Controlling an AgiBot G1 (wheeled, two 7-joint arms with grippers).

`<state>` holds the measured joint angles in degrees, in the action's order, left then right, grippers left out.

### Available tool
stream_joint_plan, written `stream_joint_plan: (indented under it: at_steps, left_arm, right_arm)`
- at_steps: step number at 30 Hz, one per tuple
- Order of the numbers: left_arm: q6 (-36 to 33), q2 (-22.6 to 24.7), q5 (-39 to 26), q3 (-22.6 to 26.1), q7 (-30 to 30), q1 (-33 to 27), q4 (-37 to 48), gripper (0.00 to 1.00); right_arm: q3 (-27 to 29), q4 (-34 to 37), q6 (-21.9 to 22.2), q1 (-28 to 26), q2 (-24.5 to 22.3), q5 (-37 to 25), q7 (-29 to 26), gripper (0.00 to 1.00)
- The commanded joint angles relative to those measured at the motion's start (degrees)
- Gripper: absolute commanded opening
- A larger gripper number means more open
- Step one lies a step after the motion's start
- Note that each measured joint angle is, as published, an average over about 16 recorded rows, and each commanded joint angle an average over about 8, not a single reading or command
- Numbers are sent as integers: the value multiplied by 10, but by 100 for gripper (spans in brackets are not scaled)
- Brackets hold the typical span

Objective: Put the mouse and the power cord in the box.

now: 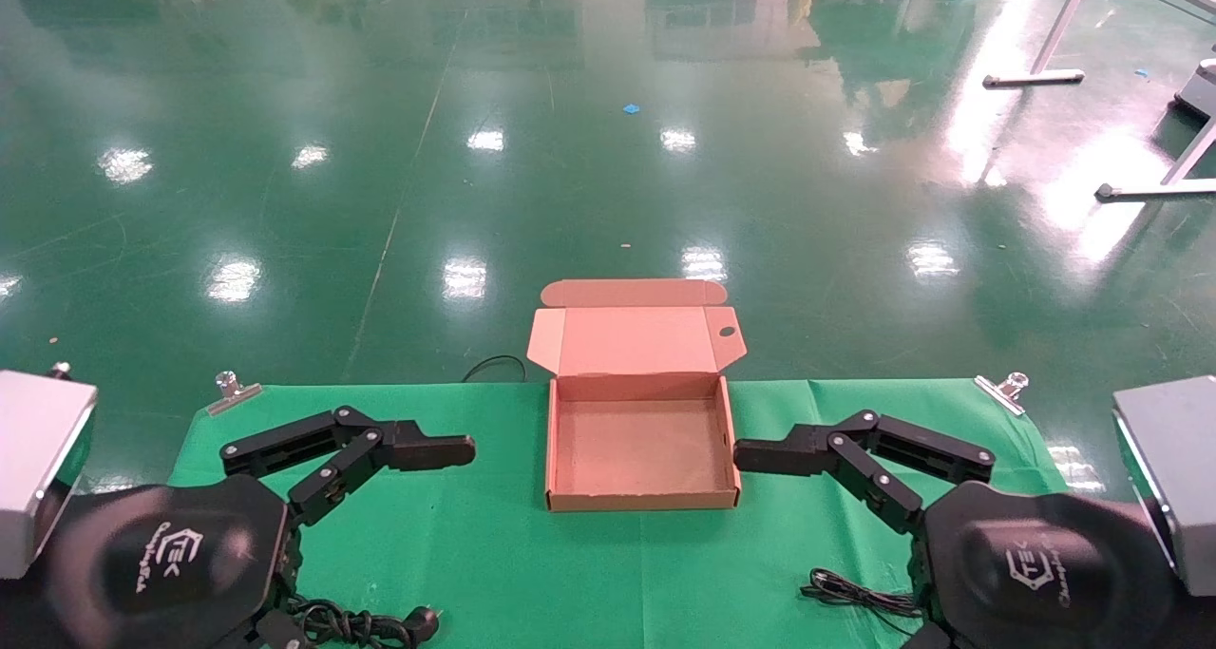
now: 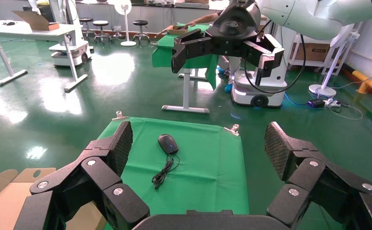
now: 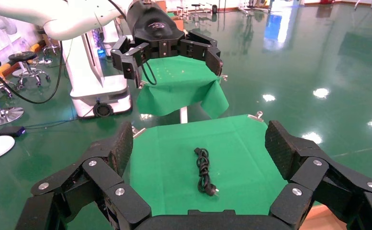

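Box [image 1: 642, 445] lies lid-open between both empty grippers, left [image 1: 375, 440] and right [image 1: 826, 452], fingers spread for mouse [image 2: 167, 143] and power cord [image 3: 203, 168].

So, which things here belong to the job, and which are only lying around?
For the job:
- box, open and empty, mid-table
- mouse with its thin cable, on the cloth
- power cord, coiled, on the cloth
- left gripper and right gripper, both open, flanking the box

Just there:
- green cloth
- metal clips holding it
- shiny green floor
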<state>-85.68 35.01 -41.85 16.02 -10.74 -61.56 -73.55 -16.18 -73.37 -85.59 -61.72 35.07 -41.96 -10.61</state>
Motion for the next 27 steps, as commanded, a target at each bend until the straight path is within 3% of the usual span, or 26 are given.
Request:
stream_joint_plan:
  at_steps: [1, 19, 27]
  left_arm:
    - [0, 0, 0, 0, 0, 0, 0, 100]
    - [-1, -1, -4, 1, 2, -3, -1, 100]
    - [-25, -4, -54, 23, 5, -44, -10, 100]
  right_arm:
    - [0, 0, 0, 0, 0, 0, 0, 100]
    - [0, 0, -1, 0, -1, -1, 0, 100]
    - [-5, 7, -23, -8, -33, -36, 18, 100]
